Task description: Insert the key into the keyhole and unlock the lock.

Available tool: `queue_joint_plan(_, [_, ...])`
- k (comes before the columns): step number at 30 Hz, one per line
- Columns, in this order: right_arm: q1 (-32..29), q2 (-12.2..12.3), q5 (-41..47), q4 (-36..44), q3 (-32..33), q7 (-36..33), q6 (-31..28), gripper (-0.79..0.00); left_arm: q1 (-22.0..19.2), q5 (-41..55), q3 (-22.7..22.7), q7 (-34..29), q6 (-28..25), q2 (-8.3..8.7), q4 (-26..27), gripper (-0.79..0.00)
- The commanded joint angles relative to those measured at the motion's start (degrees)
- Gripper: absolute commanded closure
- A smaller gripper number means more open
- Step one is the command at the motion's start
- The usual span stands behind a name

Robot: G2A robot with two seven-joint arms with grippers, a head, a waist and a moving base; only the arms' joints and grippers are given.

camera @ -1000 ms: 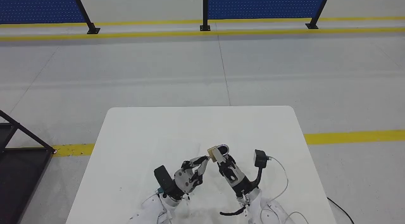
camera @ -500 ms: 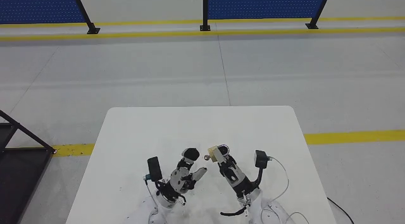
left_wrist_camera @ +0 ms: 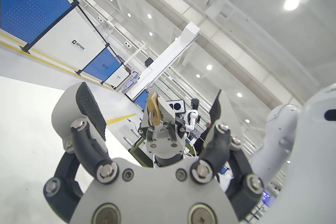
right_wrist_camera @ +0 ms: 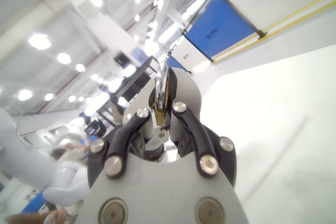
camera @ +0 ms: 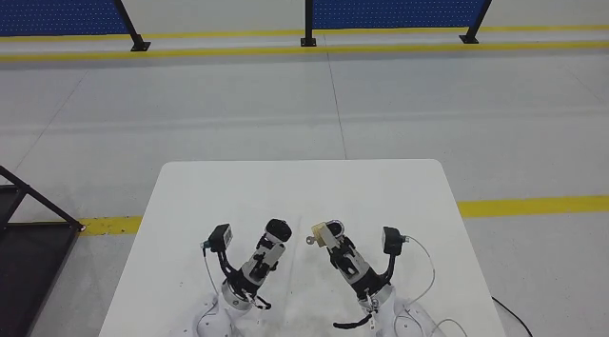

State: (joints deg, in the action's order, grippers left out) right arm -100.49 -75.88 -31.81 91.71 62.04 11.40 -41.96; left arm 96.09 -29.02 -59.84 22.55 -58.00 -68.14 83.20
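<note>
Brass-coloured metal padlock sits clenched in the right tool. The left tool, released and empty, should grip the small silver key at the padlock's side squarely before twisting.

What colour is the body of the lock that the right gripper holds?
Brass yellow; the lock shows best in the left wrist view.
</note>
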Motion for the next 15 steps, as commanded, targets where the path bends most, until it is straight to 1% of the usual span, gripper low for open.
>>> queue_joint_plan(1, [0.0, 0.0, 0.0, 0.0, 0.0, 0.0, 0.01, 0.0, 0.0, -0.38, -0.01, -0.03, 0.0, 0.0, 0.0, -0.785])
queue_joint_plan(4, [0.09, -0.01, 0.34, 0.07, -0.07, -0.28, 0.61, 0.0, 0.01, -0.44, 0.06, -0.38, 0.27, 0.0, -0.02, -0.785])
queue_joint_plan(6, [0.16, 0.02, 0.94, 0.37, -0.09, -0.65, 0.9, 0.0, 0.01, 0.53, 0.58, -3.36, 0.7, 0.11, -0.14, -0.785])
queue_joint_plan(9, [0.15, 0.12, 1.18, 0.5, -0.04, -1.24, 0.86, 0.0, -0.3, 2.74, 0.76, -8.33, 0.0, 0.51, -0.96, -0.785])
queue_joint_plan(11, [0.26, 0.24, 0.96, 0.55, 0.08, -1.96, 0.64, 0.0, -0.63, 5.77, 1.19, -11.93, 0.0, 0.9, -0.61, -0.785])
queue_joint_plan(12, [0.28, 0.3, 0.94, 0.53, 0.16, -2.27, 0.45, 0.0, -0.74, 7.34, 1.22, -13.58, 0.0, 1.16, -0.5, -0.767])
queue_joint_plan(13, [0.35, 0.37, 0.8, 0.52, 0.21, -2.78, 0.1, 0.0, -0.86, 9.09, 1.32, -15.38, 0.0, 1.44, -0.18, -0.696])
queue_joint_plan(14, [0.37, 0.44, 0.87, 0.47, 0.29, -3.11, -0.14, 0.0, -0.92, 10.91, 1.3, -16.89, 0.0, 1.73, 0.13, -0.517])
queue_joint_plan(15, [0.36, 0.48, 1.08, 0.47, 0.37, -3.26, -0.27, 0.0, -0.96, 12.55, 1.2, -18.25, 0.0, 2.0, 0.39, -0.416])
